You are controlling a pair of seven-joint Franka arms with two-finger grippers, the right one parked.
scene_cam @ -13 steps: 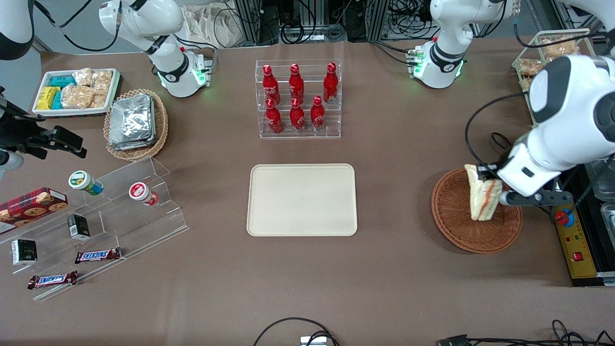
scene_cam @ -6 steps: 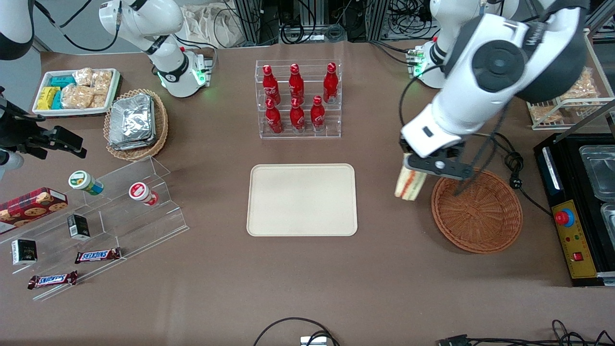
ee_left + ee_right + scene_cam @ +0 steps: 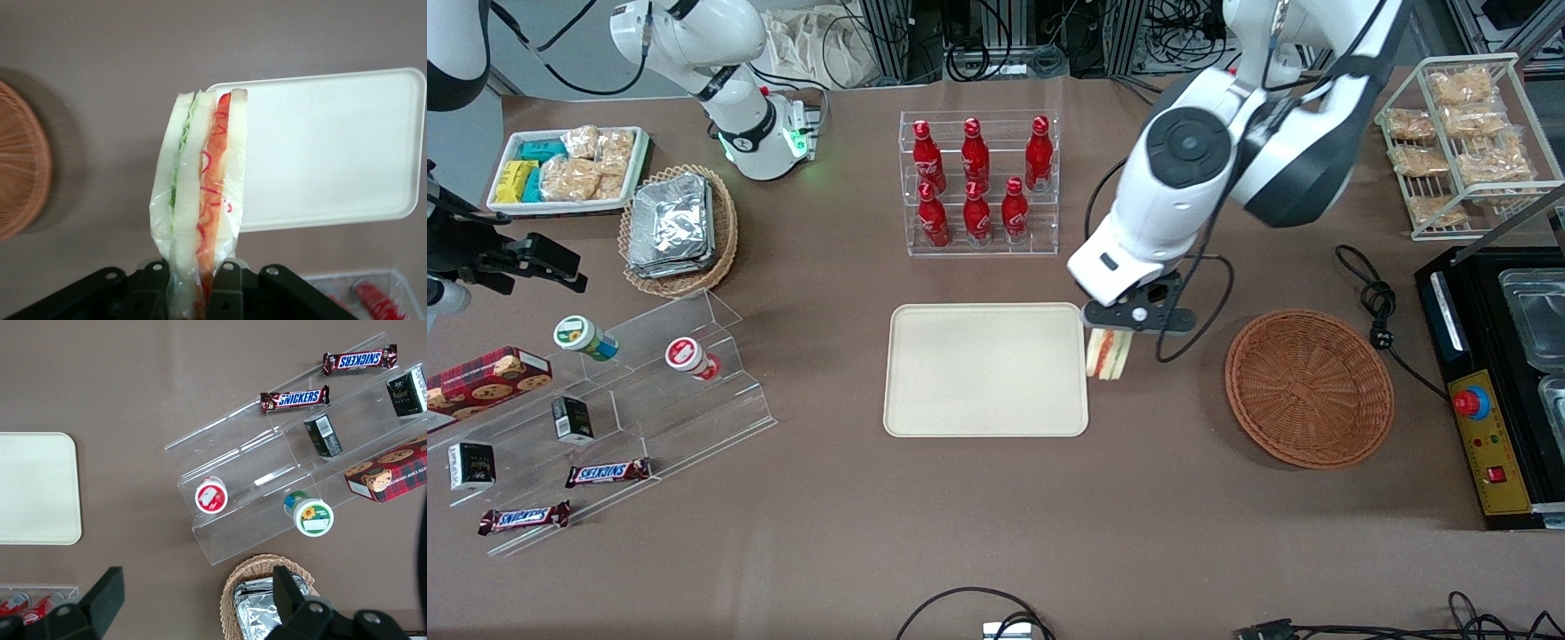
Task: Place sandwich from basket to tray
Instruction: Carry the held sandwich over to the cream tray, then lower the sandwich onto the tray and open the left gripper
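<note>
One sandwich [image 3: 1109, 354] is hanging in the air, pinched at its upper end between the two fingers of the left arm's gripper [image 3: 1125, 324], which is clamping it on both bread faces. In the wrist view the sandwich [image 3: 200, 200] is showing its cut edge, with a green layer and an orange-red layer between slices of pale bread, all inside a clear wrapper, and the gripper [image 3: 193, 283] fingers are pressing against it from either side. The gripper is hovering just beside the edge of the tray [image 3: 985, 418] that faces the working arm's end of the table, so the sandwich is sitting over the brown table [image 3: 996, 533] right at the tray's rim, between the tray and the basket [image 3: 1307, 444]. The basket is lying well apart from the sandwich, toward the working arm's end, with nothing visible inside it. The rack of red bottles [image 3: 978, 182] is standing farther from the front camera than the tray.
</note>
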